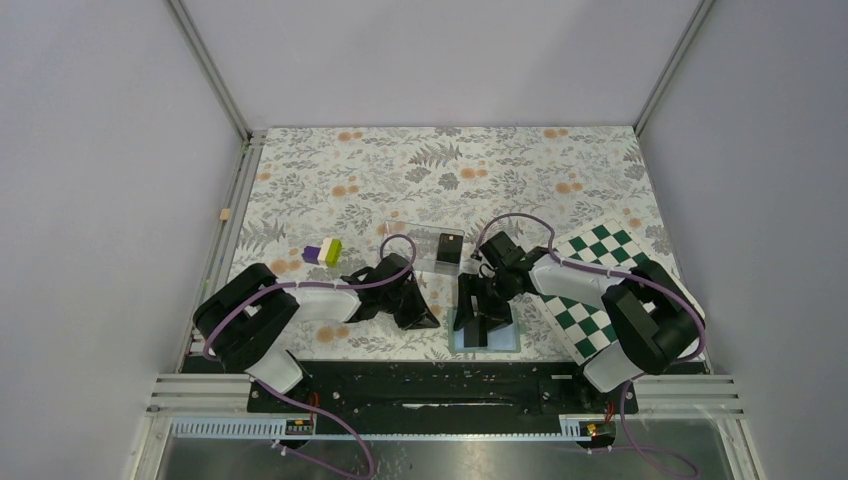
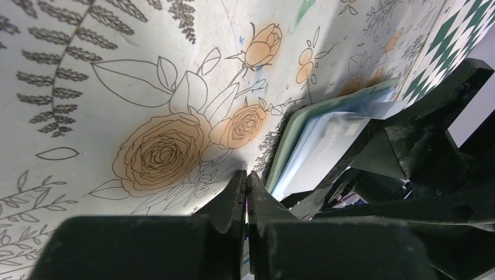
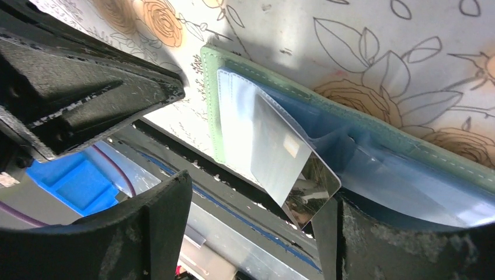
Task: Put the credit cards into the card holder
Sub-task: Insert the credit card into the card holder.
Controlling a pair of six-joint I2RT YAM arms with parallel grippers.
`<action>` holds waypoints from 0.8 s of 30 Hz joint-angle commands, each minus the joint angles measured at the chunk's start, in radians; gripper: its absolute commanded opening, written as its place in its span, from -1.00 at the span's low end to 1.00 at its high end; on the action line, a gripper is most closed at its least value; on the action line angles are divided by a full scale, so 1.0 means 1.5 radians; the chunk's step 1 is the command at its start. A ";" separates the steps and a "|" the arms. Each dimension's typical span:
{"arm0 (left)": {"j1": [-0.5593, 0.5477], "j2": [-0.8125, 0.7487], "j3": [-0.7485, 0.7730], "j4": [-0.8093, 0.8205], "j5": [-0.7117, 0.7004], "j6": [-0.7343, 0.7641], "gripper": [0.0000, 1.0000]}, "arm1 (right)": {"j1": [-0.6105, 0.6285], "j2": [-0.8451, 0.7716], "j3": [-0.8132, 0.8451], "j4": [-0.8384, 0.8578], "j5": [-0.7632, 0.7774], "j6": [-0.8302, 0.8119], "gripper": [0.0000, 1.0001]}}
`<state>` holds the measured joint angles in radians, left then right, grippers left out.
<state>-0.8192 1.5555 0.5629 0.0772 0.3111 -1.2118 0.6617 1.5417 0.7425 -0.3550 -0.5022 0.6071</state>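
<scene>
The card holder [image 1: 497,340] lies open near the table's front edge, sage green outside and pale blue inside [image 3: 233,111]. A glossy credit card [image 3: 280,151] with a small pale mark lies slanted on its inner pockets, one corner poking past the wallet's near edge. My right gripper [image 3: 257,227] is open around that corner; the card's tip is beside the right finger [image 3: 368,239], and the left finger is well off it. My left gripper [image 2: 246,181] is shut and empty, its tips on the cloth just left of the card holder [image 2: 315,137]. Another black credit card [image 1: 450,247] is in the clear box.
A clear acrylic box [image 1: 425,243] stands behind the two grippers. The green-and-white chequered board [image 1: 590,290] lies to the right, under my right arm. A small purple, white and green block [image 1: 323,252] sits at the left on the floral cloth.
</scene>
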 commanded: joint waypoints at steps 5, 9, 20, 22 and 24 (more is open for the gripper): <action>-0.007 0.030 -0.012 -0.054 -0.026 0.009 -1.00 | 0.020 0.001 0.058 -0.124 0.087 -0.066 0.56; -0.008 0.031 -0.010 -0.042 -0.022 0.009 -1.00 | 0.023 -0.018 0.075 -0.159 0.115 -0.087 0.58; -0.030 0.050 0.015 -0.025 -0.012 0.009 -1.00 | 0.023 -0.054 0.089 -0.215 0.169 -0.115 0.78; -0.033 0.054 0.020 -0.025 -0.010 0.008 -1.00 | 0.023 -0.050 0.085 -0.214 0.176 -0.119 0.77; -0.036 0.060 0.023 -0.025 -0.009 0.008 -1.00 | 0.023 -0.039 0.079 -0.205 0.171 -0.120 0.71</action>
<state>-0.8581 1.6001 0.5919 0.1093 0.3305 -1.2137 0.6876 1.4784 0.8482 -0.6331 -0.2863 0.4511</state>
